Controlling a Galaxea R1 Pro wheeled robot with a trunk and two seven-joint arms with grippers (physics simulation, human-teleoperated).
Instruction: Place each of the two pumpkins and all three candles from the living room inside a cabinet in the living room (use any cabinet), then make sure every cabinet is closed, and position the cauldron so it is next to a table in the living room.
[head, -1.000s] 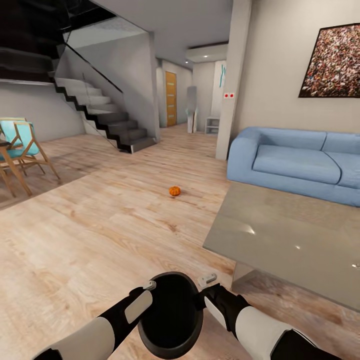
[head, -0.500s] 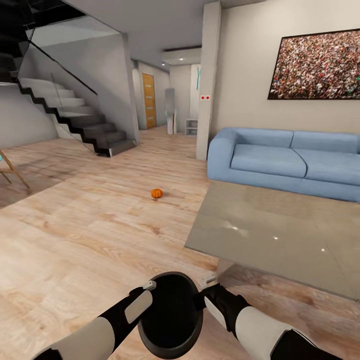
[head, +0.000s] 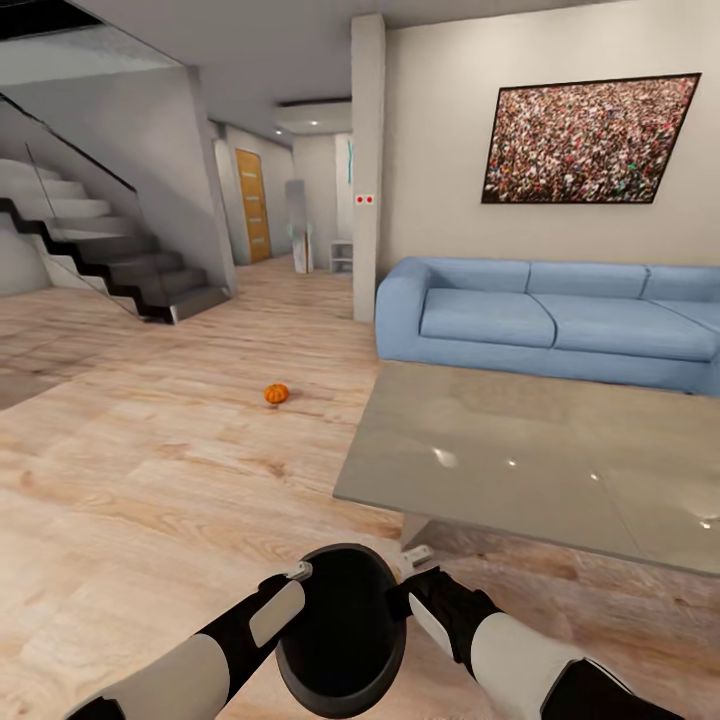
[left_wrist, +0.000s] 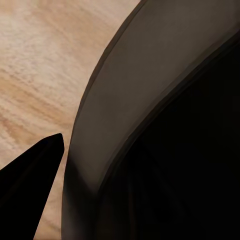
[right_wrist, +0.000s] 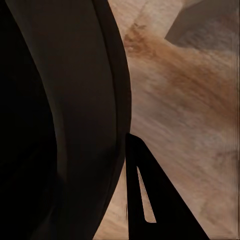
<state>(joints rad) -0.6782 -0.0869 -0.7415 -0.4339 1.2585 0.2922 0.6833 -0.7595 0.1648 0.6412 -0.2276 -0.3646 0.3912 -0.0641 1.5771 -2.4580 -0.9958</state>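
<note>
As the robot's view swings to the right, everything in the room slides leftward across the head camera; the chairs seen a second ago are gone and the whole painting (head: 588, 140) now sits on the far wall. That is the robot turning, not the furniture moving.

Cauldron (head: 342, 624): black, round, carried low in front of the trunk between both arms, its mouth open upward. It has kept the same place relative to the arms through the turn.

Left gripper (head: 297, 572): clamped on the cauldron's left rim; the wrist camera shows one dark finger (left_wrist: 31, 185) outside the wall.

Right gripper (head: 414, 556): clamped on the right rim, one finger (right_wrist: 150, 200) outside the wall, wood floor beyond.

Pumpkin (head: 276, 394): one only, small and orange, lying on the bare floor (head: 150, 470) well ahead and left of centre, apart from all furniture. No candles or cabinet to be made out from here.

Glass-topped table (head: 540, 470): near right, its near-left corner just beyond the right gripper. Blue sofa (head: 540, 320) behind it. Stairs (head: 110, 260) far left.

Judgement: the turn brings the table squarely alongside, so the cauldron looks close to a valid set-down spot. The pumpkin remains unfetched.
</note>
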